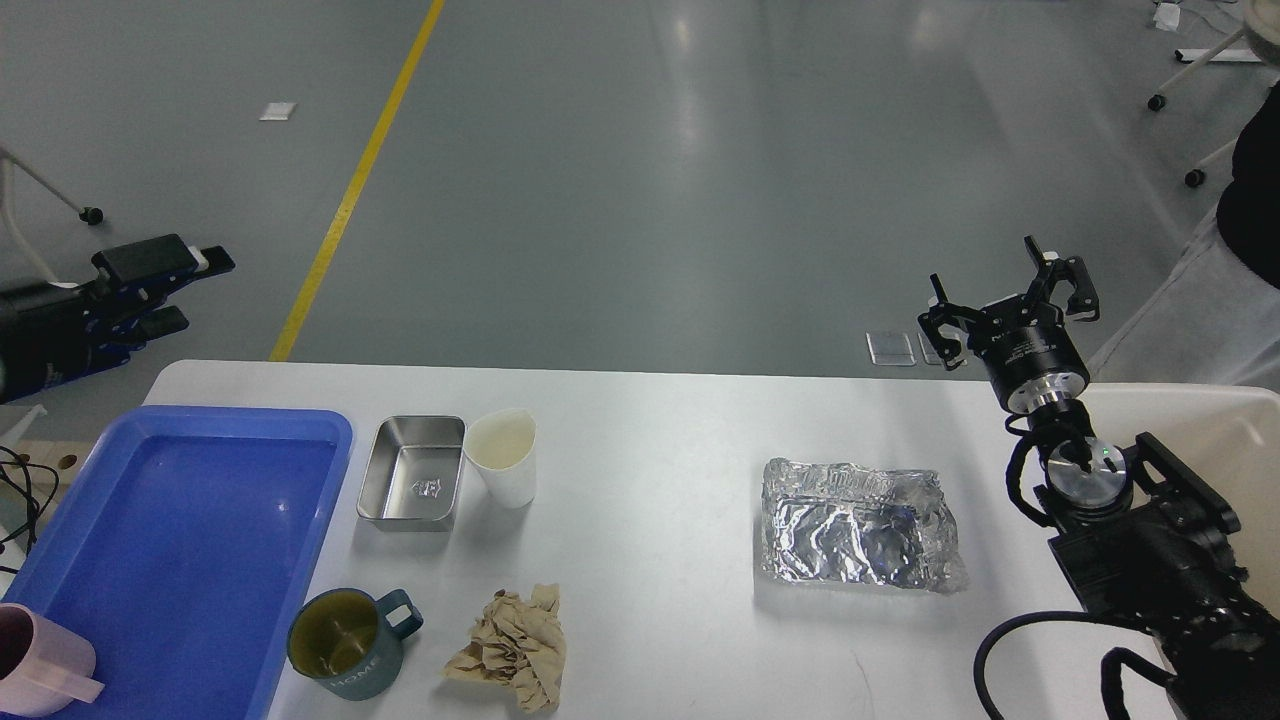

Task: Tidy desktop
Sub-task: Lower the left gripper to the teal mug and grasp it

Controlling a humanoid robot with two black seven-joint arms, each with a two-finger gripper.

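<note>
Crumpled brown paper [512,648], smooth white desktop [660,440]

Blue tray [60,560]; white desktop [660,420]

desktop [650,440]: smooth white, faint sheen
tray [60,560]: glossy blue plastic
tin [412,472]: brushed metal
foil container [855,525]: crinkled, shiny
paper wad [512,648]: crumpled brown, matt

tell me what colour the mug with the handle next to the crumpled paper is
Dark teal, with an olive-looking inside; the mug shows in the head view.
</note>
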